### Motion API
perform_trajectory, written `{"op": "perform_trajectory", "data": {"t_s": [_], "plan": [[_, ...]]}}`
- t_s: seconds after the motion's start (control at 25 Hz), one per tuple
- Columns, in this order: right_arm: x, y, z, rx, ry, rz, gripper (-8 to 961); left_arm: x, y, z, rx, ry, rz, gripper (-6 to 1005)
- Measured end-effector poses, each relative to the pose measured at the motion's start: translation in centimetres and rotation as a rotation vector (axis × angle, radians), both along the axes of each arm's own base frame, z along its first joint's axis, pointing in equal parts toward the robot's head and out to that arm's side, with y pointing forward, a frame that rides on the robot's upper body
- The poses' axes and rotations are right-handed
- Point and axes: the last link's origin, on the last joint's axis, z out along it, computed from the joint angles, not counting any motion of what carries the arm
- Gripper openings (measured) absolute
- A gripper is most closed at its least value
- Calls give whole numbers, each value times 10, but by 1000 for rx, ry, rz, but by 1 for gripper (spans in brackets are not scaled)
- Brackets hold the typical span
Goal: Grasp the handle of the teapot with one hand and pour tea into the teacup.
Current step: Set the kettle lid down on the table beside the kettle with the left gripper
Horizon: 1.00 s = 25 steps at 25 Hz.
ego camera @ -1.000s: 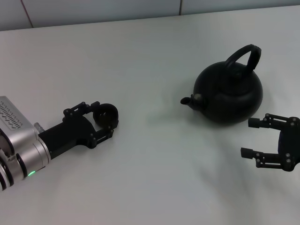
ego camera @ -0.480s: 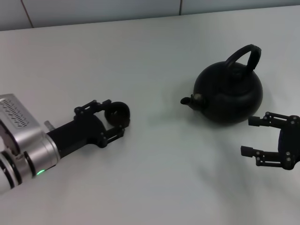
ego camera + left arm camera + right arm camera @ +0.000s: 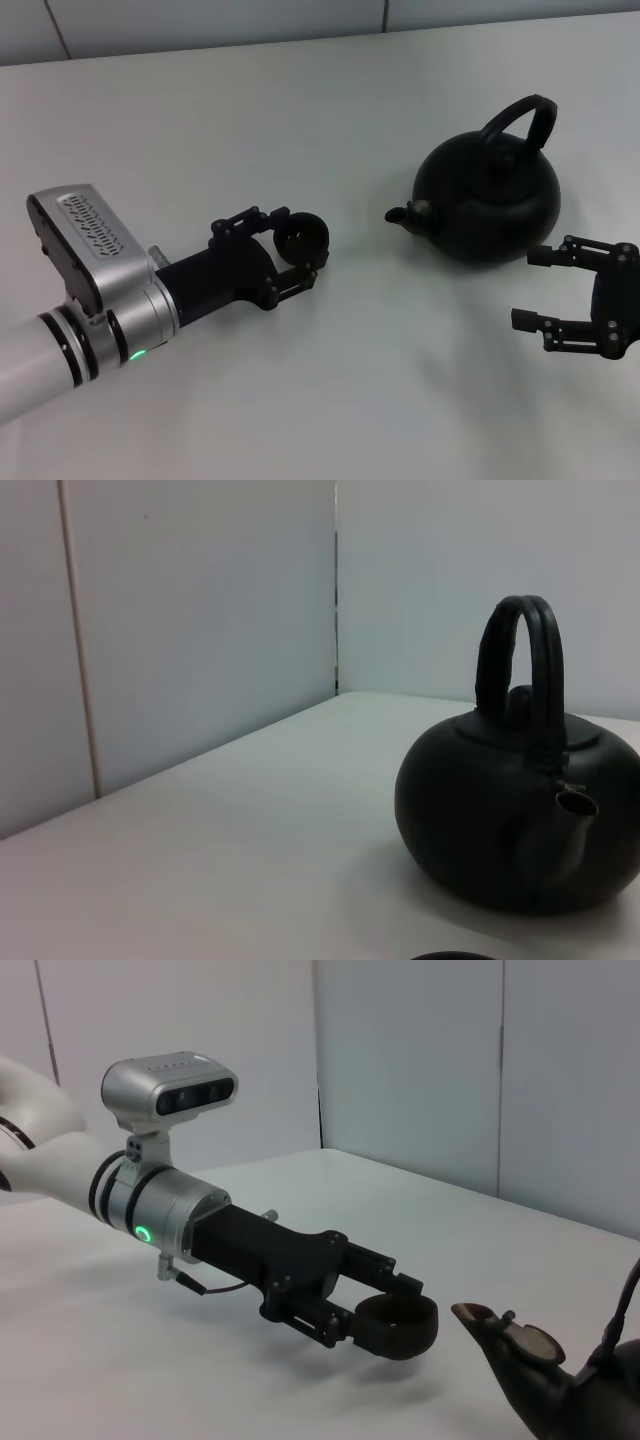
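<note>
Left end effector has carried teacup from left side of tabletop toward centre; teapot unmoved. Fingers clamp cup sides, cup near spout but apart. Teapot sits right of centre, toward far edge, handle arched free above lid. Right end effector hovers just beside teapot on near side, fingers spread, holding nothing. Step judged: positioning cup below spout. Next: right end effector rises, closes on handle. Open tabletop all round; edges well apart.
</note>
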Motion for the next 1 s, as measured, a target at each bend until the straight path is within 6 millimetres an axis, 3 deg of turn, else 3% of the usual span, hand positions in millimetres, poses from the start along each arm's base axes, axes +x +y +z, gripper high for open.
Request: {"op": "perform_trajectory", "data": {"t_s": [0.24,1.0], "plan": [[0,0,-1,-5,0,2,783,12,0,-11,-6,-3,-12,689],[-1,1,-1,-2,-1,3,783,3,-3,-17,-3,60,11,689]]}}
